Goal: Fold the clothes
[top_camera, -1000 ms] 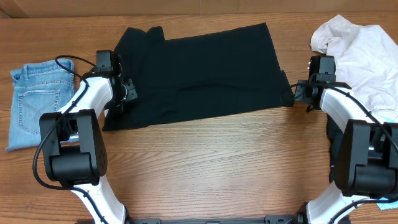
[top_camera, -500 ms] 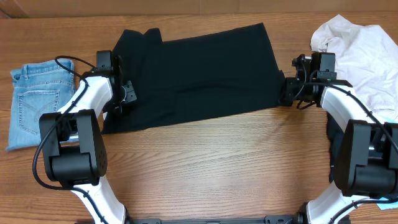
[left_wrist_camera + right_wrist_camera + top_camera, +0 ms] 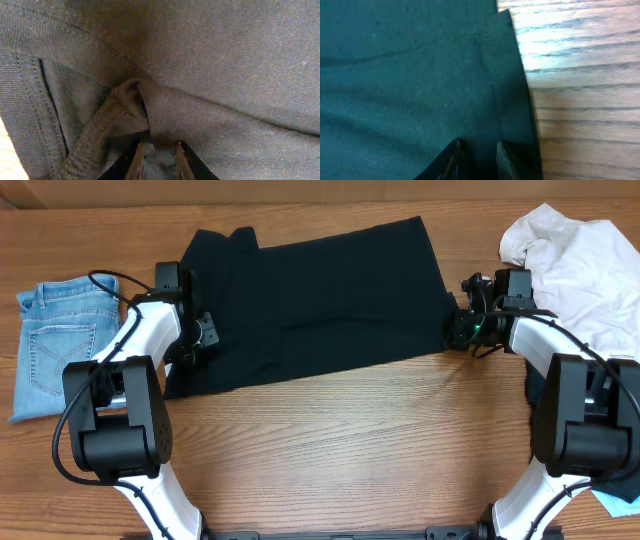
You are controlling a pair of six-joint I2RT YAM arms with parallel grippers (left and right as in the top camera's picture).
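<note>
Black knit garment (image 3: 310, 300) — ribbed hem (image 3: 125, 102) bunched.

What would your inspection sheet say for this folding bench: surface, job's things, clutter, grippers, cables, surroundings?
Surface: wooden table.
Job's things: black garment spread flat at centre; jeans folded at left; white garment crumpled at right.
Clutter: blue item at the lower right corner, partly out of frame.
Grippers: left gripper part open on the black garment; right gripper over its right edge, grip unclear.
Cables: black cable looping near the jeans.
Surroundings: nothing seen.
</note>
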